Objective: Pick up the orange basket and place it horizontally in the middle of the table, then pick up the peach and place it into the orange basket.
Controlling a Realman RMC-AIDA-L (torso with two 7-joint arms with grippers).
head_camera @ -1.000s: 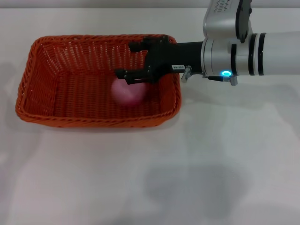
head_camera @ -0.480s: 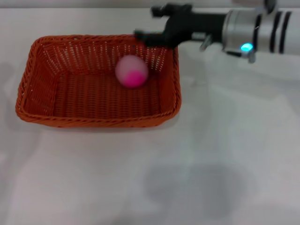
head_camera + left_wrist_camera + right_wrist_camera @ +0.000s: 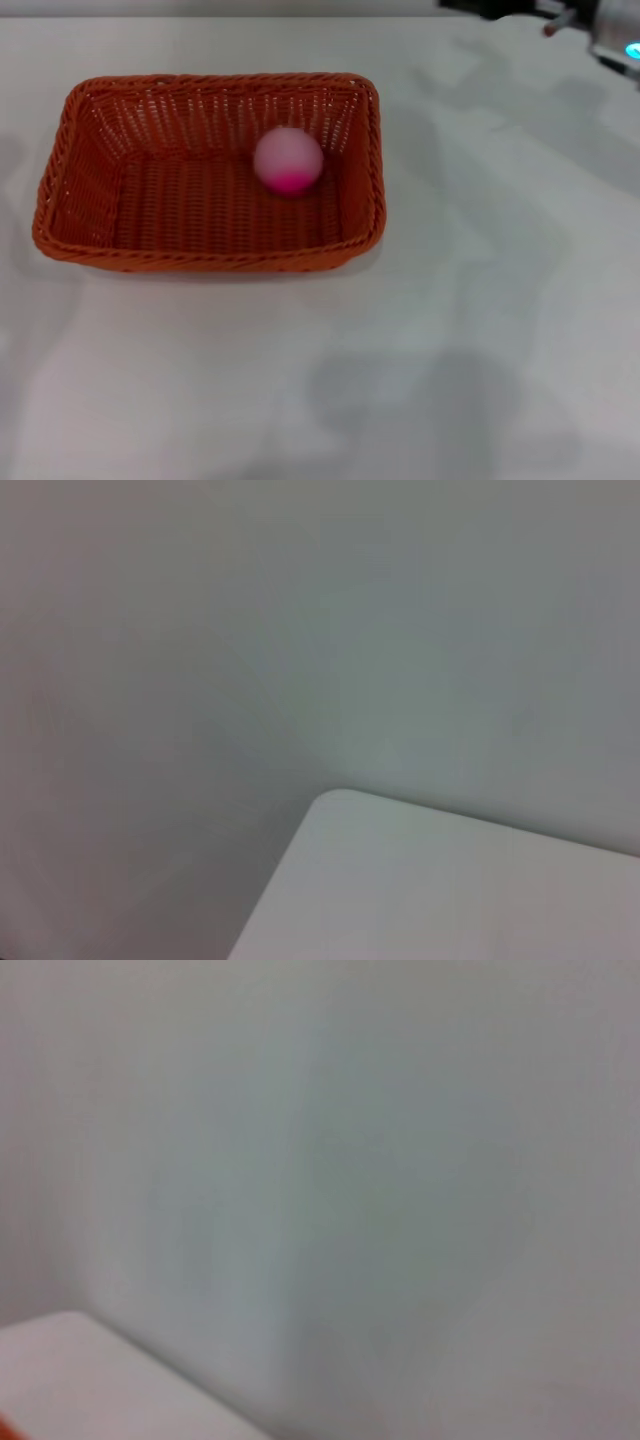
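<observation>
peach (image 3: 288, 160) lies inside the orange basket (image 3: 80, 150), toward its right end | basket sits lengthwise on the white table (image 3: 450, 330) | my right gripper (image 3: 500, 8) at the far right edge, well apart from the peach, grip state unreadable

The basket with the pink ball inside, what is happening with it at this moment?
The peach lies loose inside the orange basket, toward its right end, on the table. Nothing holds either one. The right gripper is barely visible at the far right edge of the head view, well clear of the basket. The left arm is not in view.
</observation>
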